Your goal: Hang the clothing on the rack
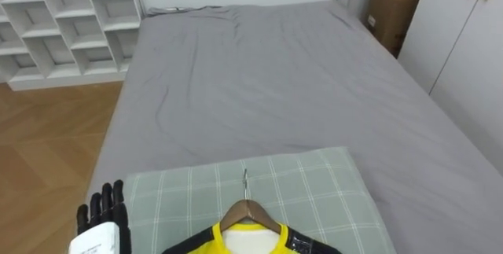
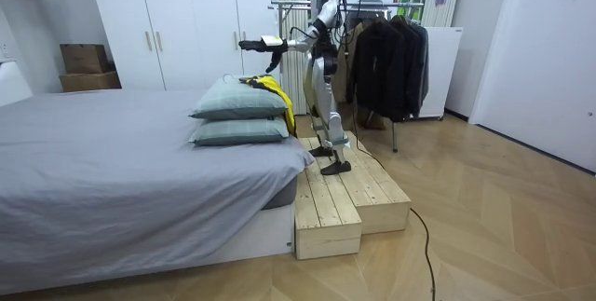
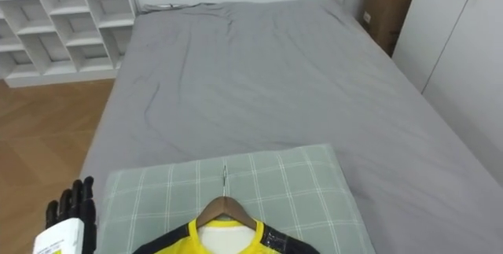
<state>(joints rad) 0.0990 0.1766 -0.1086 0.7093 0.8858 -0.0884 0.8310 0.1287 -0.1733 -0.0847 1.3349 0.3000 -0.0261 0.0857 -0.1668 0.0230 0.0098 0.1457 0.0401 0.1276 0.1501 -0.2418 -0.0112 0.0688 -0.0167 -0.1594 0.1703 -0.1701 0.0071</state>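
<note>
Yellow shirt (image 1: 206,240) lies on its wooden hanger (image 1: 236,213) atop the checked pillow (image 1: 314,191) at the bed's (image 1: 275,89) foot. Left hand (image 1: 106,208) hovers alongside, fingers straight and empty. It should grasp just under the hook (image 1: 245,182) and lift level.

Beyond the pillow (image 1: 314,187) the bed (image 1: 299,81) lies open up to its head edge. At the foot edge, the hanger (image 1: 248,209) and shirt (image 1: 206,244) top the pillow; the left hand (image 1: 104,213) hovers beside its left corner.

Left hand (image 1: 100,221) held forward, fingers (image 1: 104,200) straight.
</note>
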